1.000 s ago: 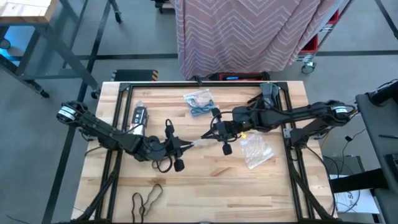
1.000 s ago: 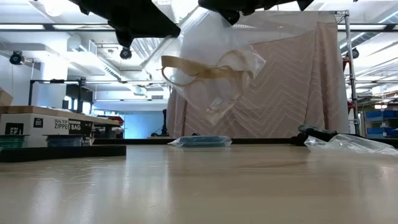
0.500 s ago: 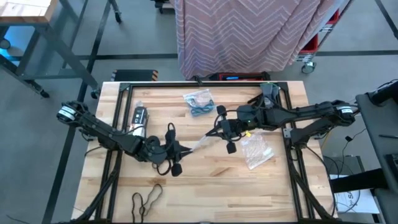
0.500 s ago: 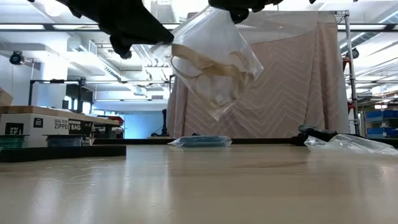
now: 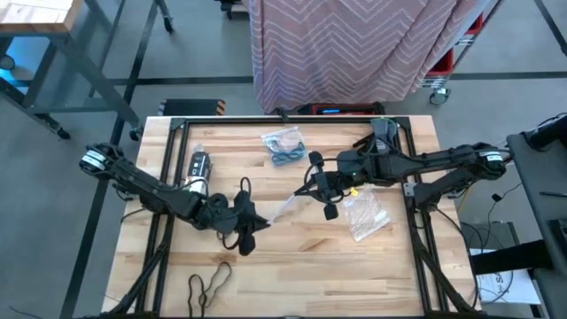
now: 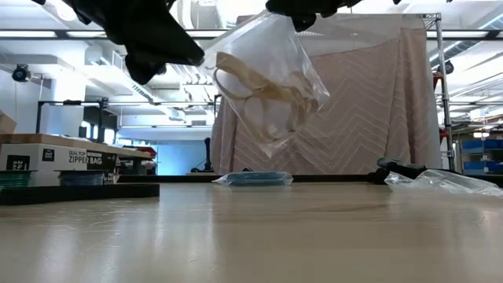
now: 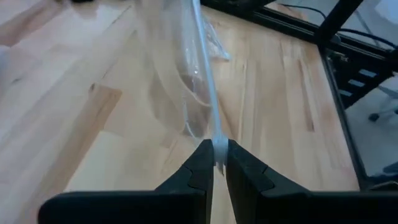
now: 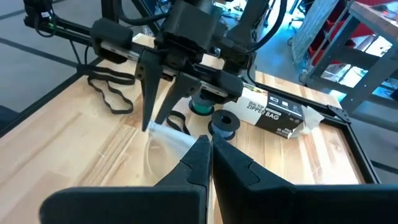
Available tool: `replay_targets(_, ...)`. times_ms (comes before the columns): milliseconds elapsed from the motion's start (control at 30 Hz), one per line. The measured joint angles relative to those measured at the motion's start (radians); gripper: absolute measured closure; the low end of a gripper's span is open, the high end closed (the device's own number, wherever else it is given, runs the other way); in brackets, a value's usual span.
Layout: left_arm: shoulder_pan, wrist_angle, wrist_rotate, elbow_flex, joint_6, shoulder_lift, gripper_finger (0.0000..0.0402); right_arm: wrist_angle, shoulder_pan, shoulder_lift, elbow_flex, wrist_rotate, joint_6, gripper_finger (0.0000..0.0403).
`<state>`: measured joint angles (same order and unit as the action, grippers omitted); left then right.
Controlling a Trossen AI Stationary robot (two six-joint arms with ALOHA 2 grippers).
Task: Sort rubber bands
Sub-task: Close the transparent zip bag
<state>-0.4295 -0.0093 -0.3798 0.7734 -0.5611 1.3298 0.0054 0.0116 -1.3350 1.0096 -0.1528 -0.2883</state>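
Note:
A clear plastic bag (image 6: 267, 86) with tan rubber bands (image 6: 259, 88) inside hangs in the air between my two grippers; it also shows in the high view (image 5: 283, 206). My left gripper (image 5: 253, 221) is shut on one end of its top edge. My right gripper (image 5: 310, 188) is shut on the other end. Black rubber bands (image 5: 209, 281) lie flat on the table near the front left. Blue rubber bands lie inside a second clear bag (image 5: 283, 144) at the far middle. My left gripper pinches the bag's top edge strip (image 7: 216, 138) between its two fingers, at the end nearer the table's left. The strip runs away from the fingertips, drawn straight. The bag is clear of the table. My right gripper pinches the other end of the bag's top edge (image 8: 186, 139) between its two fingers, coming from the table's right. The bag hangs below the hold, lifted clear, with the tan bands inside it.
A third clear bag (image 5: 364, 215) lies right of the middle. A zipper-bag box (image 5: 198, 167) lies at the left, with tape rolls (image 8: 214, 118) near it. Something dark is at the far right. The table's metal frame (image 5: 292, 118) runs along its edges.
My left gripper has moved a little toward the table's near edge, still shut on the bag. The bag has turned from being held spread wide to hanging down with its mouth edge drawn straighter, and the tan bands have slid lower inside it.

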Motion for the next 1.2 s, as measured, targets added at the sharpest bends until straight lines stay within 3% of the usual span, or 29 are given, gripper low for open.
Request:
replay_targets(200,0.097,-0.043,0.078,-0.003,0.116,-0.048,0.0390,-0.007,-0.012,-0.001,0.000,0.018,0.073,0.0389)
replay_targets(467,0.361,-0.123,0.271,-0.004,0.269,-0.068,0.0394,-0.014,-0.027,0.002,0.000,0.181,0.176,0.0281)
replay_targets(600,0.525,-0.082,0.368,-0.004,0.387,-0.068,0.0394,-0.014,-0.026,-0.004,0.000,0.183,0.201,0.0242)
replay_targets(767,0.709,-0.041,0.508,-0.003,0.470,-0.044,0.0394,-0.019,-0.026,-0.007,-0.003,0.183,0.253,0.0225)
replay_targets(900,0.749,0.034,0.688,0.011,0.528,0.003,0.0394,-0.024,-0.026,-0.021,-0.016,0.183,0.280,0.0226)
replay_targets(1200,0.877,-0.009,0.618,0.147,0.703,0.189,0.0392,-0.012,-0.027,-0.114,-0.018,0.280,0.345,0.0228)
